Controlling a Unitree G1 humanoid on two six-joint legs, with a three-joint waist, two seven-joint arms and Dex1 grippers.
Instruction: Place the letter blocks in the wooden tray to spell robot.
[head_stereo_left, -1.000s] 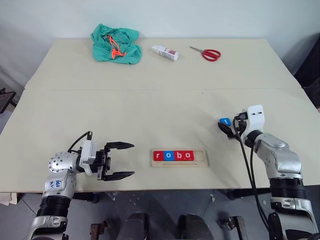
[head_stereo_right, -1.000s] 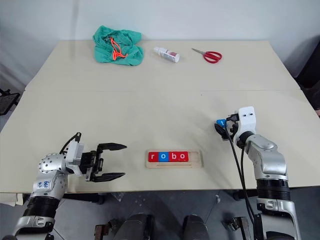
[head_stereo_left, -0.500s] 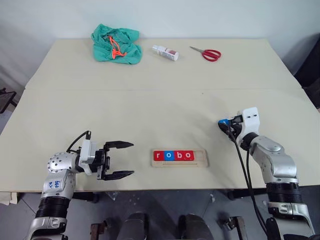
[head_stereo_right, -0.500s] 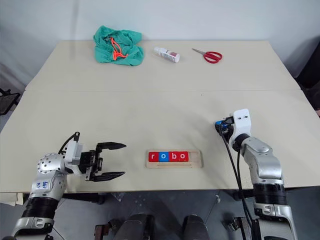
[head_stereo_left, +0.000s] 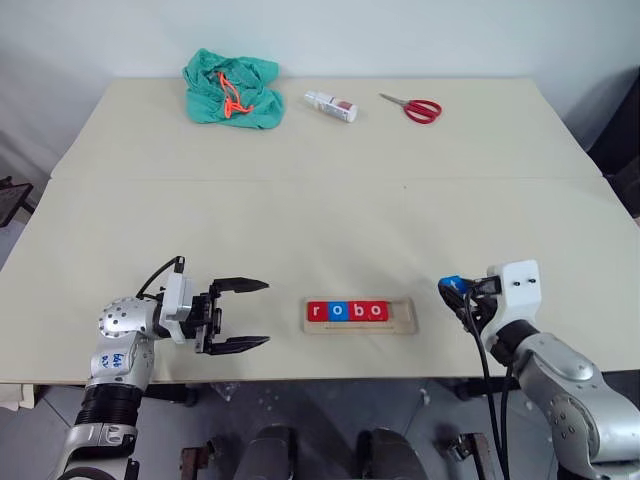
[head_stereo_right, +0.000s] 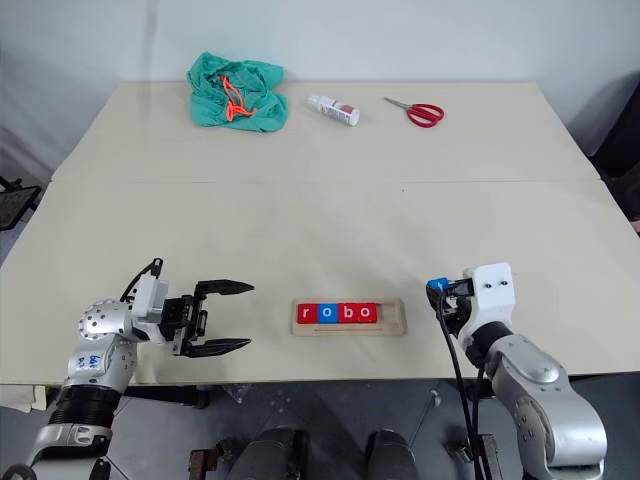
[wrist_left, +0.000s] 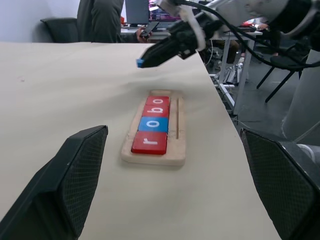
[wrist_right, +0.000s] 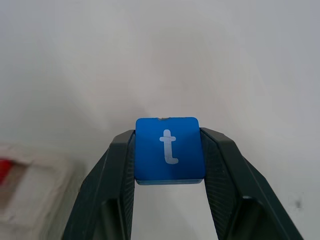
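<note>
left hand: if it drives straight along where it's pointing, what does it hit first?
Likely the wooden tray, at its near end by the red r block. The open left hand points level toward it over bare table. It might instead pass just over the tray; height is unclear.

tray: wooden tray (head_stereo_left: 359, 316) near the table (head_stereo_left: 320, 210) front edge, holding four letter blocks (head_stereo_left: 346, 311)
far edge: cloth (head_stereo_left: 231, 88), bottle (head_stereo_left: 330, 104), scissors (head_stereo_left: 411, 105)
flanks: left hand (head_stereo_left: 238, 315) and right hand (head_stereo_left: 452, 290) either side of tray
</note>
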